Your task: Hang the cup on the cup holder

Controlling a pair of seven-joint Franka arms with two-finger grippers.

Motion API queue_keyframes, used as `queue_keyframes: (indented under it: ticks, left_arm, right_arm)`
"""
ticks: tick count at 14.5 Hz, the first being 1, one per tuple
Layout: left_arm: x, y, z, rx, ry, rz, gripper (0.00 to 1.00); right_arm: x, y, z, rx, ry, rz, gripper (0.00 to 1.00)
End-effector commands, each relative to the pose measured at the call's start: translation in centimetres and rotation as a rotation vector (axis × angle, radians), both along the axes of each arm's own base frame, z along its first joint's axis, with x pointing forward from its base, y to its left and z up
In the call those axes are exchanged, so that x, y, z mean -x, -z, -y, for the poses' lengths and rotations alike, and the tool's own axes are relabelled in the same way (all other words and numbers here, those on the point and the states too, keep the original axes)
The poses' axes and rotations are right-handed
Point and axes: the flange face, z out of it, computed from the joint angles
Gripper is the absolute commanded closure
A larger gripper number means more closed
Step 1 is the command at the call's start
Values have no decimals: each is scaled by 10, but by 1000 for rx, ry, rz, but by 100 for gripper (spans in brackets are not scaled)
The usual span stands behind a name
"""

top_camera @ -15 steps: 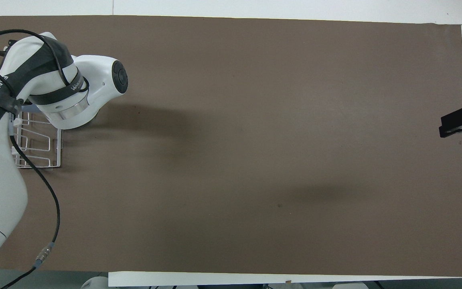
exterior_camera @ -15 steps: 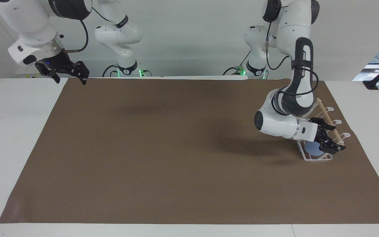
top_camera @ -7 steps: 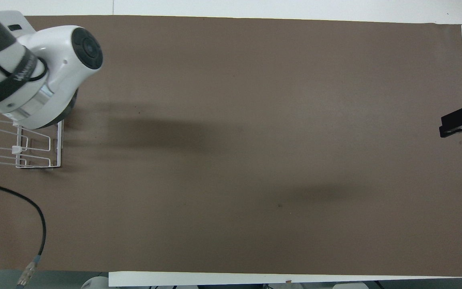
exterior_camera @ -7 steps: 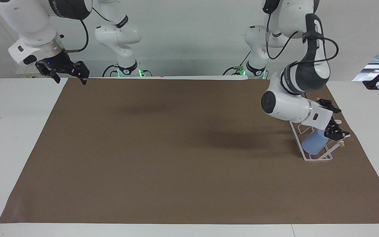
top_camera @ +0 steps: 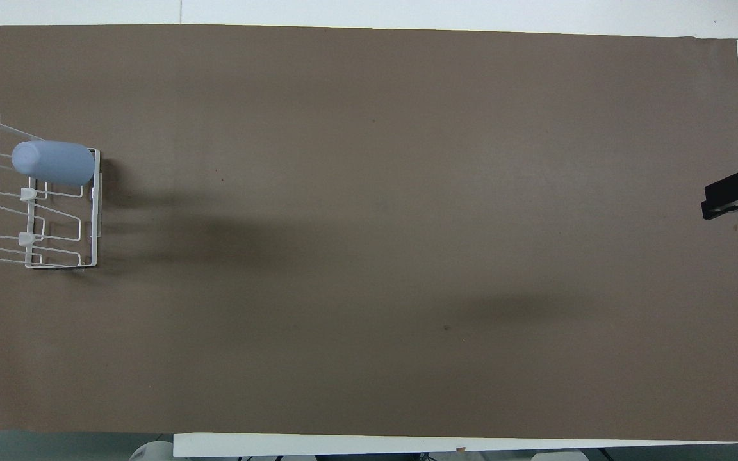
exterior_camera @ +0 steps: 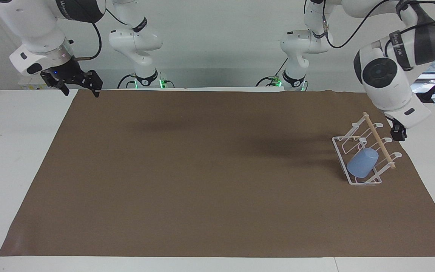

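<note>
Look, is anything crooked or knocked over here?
Nothing stands out. The light blue cup sits tilted on a slanted prong of the white wire cup holder, as it should. The holder stands flat on the brown mat.

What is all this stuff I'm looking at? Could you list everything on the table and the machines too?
cup: one, light blue, slanted on a prong of the cup holder, at the end of it farthest from the robots.
cup holder: one, white wire with a light wooden rod across the top, on the mat at the left arm's end of the table.
mat: one, brown, covering most of the table.
table: one, white, bare at the ends past the mat.
left tool: one, black, raised beside the cup holder, touching neither it nor the cup.
right tool: one, black, fingers open, waiting in the air over the mat's edge at the right arm's end.
</note>
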Motion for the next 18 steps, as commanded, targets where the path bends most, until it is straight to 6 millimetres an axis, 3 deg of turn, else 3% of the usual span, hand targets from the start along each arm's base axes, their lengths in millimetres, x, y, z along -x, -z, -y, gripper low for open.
queue_keyframes:
  ticks: [1,2,6,8,12,15,18]
  left_arm:
    - [7,7,-13,173,142,-122,0]
    - [13,16,-7,252,207,-193,0]
    - [40,-3,17,534,454,-307,0]
    - [44,-11,27,599,602,-343,0]
    - [42,-35,71,583,775,-349,0]
    - [46,-71,77,584,796,-343,0]
    - [47,-83,72,656,816,-319,0]
  right_arm:
    - [2,0,3,-3,-14,-12,1]
    - [2,0,2,-3,-16,-10,1]
    - [2,0,3,-3,-14,-10,1]
    - [2,-1,2,-3,-16,-9,1]
    - [2,0,2,-3,-16,-10,1]
    - [2,0,2,-3,-16,-10,1]
    - [2,0,2,-3,-16,-12,1]
